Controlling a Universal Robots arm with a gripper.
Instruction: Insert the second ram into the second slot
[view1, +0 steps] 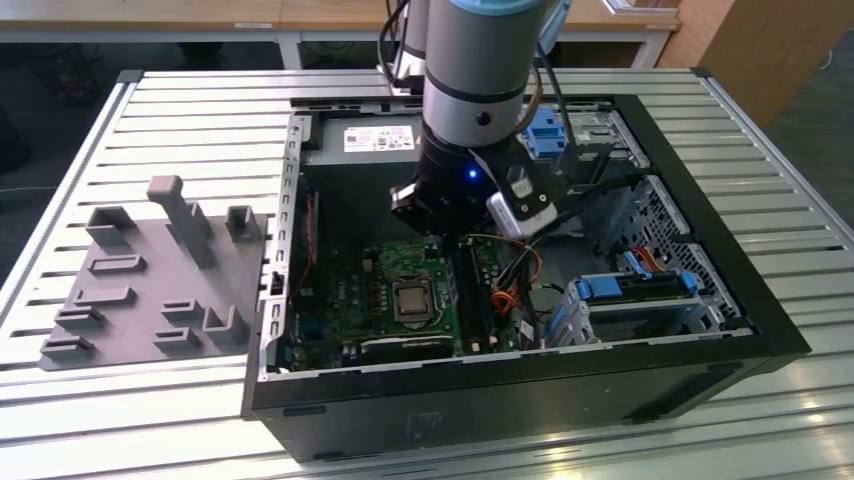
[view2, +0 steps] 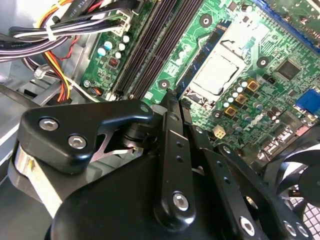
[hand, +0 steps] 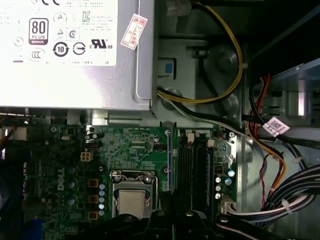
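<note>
Poised over motherboard (hand: 135, 145) in open computer case (view1: 534, 400).
Clamping thin blue memory stick (hand: 169, 155) in gripper (hand: 170, 205) jaws, beside black slots (hand: 186, 165).

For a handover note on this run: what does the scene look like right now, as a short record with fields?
setting: open computer case on a slatted table
gripper: low over the motherboard, in line with the blue ram stick
blue ram stick: on edge, between the processor socket and the dark slots
seated or held: held
beside case: grey fixture, on the exterior view's left
</note>
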